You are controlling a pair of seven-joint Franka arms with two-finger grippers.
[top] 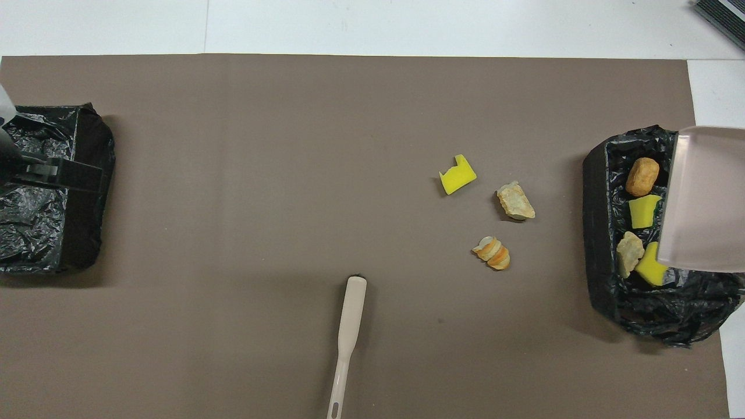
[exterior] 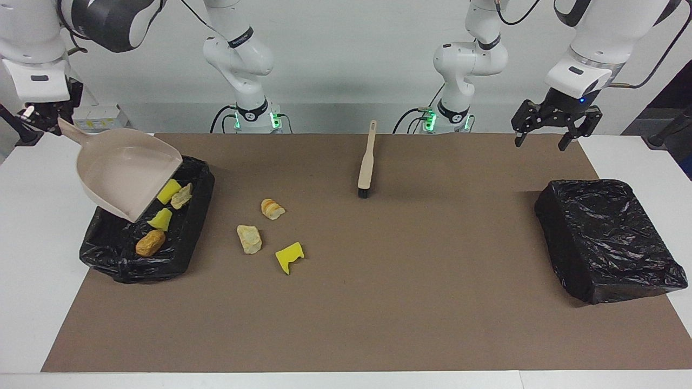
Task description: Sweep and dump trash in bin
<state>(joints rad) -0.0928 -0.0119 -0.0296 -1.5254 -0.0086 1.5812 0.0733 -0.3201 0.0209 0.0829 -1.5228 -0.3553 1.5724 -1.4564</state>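
My right gripper (exterior: 50,119) is shut on the handle of the beige dustpan (exterior: 127,175), which is held tilted, mouth down, over the black-lined bin (exterior: 192,232) at the right arm's end. Several trash pieces lie in that bin, among them a yellow chunk (exterior: 168,190) and an orange-brown lump (exterior: 150,242). Three trash pieces lie on the brown mat beside the bin: a striped bread piece (exterior: 272,209), a pale piece (exterior: 249,239) and a yellow chunk (exterior: 289,257). The brush (exterior: 367,162) lies on the mat, nearer to the robots than those pieces. My left gripper (exterior: 542,143) is open and empty in the air.
A second black-lined bin (exterior: 605,237) stands at the left arm's end of the mat, and the left gripper hangs high up near it. The brown mat (exterior: 411,302) covers most of the white table. The dustpan (top: 707,198) hides part of the first bin (top: 596,233) from above.
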